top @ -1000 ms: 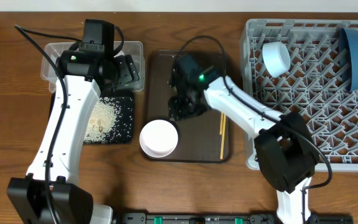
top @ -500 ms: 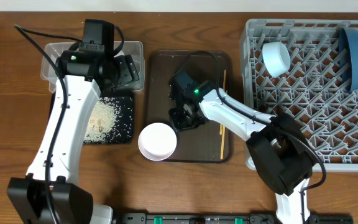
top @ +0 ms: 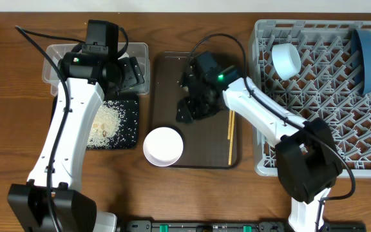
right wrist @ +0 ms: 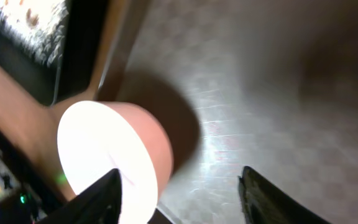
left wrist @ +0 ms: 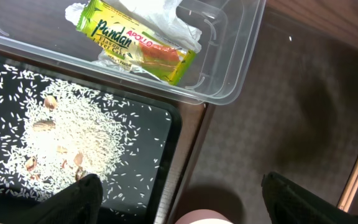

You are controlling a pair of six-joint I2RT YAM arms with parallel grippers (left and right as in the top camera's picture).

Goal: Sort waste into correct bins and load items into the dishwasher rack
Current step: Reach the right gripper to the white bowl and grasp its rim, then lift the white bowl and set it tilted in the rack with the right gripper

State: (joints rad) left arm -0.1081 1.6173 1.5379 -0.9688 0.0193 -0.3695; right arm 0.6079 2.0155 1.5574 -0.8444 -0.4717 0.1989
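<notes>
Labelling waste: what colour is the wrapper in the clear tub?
Wrapper: yellow-green, green lettering; best in left wrist view.

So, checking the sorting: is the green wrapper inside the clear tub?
Inside: the wrapper lies within the walls of the tub, against the white napkin.

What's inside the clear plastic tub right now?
In the clear tub, a yellow-green Pandan wrapper lies on a crumpled white napkin. The tub's far end is covered from overhead, so anything there is hidden.

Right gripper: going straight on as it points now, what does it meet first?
Probably the bare floor of the brown tray, which fills the gap ahead of the right gripper. The white bowl lies close to one side and might get clipped; depth is unclear.
</notes>
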